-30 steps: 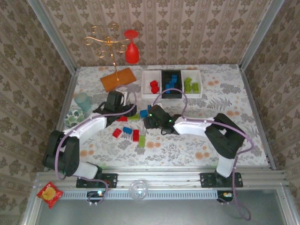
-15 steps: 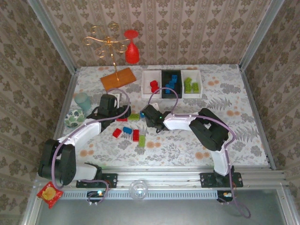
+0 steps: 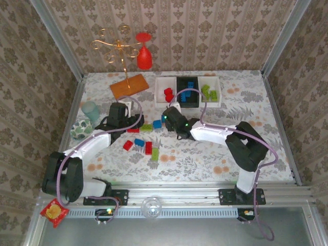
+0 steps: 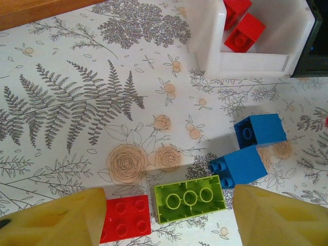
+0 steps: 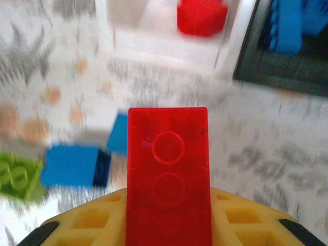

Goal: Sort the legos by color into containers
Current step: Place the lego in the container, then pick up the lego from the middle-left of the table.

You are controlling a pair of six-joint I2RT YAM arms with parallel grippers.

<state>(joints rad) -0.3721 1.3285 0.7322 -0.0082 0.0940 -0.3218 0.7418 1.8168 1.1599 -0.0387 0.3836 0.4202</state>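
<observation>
My right gripper is shut on a long red lego, which stands up between the yellow pads. In the top view the right gripper hovers just short of the left white tray, which holds red legos. The black tray holds blue ones and the right white tray lime green ones. My left gripper is open and low over an upturned green lego and a red lego. Two blue legos lie just beyond.
More loose legos lie mid-table: red, blue, red, green. An orange board, a pale green cup and a patterned bowl stand at the left. A red wine glass hangs at the back.
My right gripper has risen and moved toward the trays with the red lego. The left gripper shifted slightly left, then held still.
</observation>
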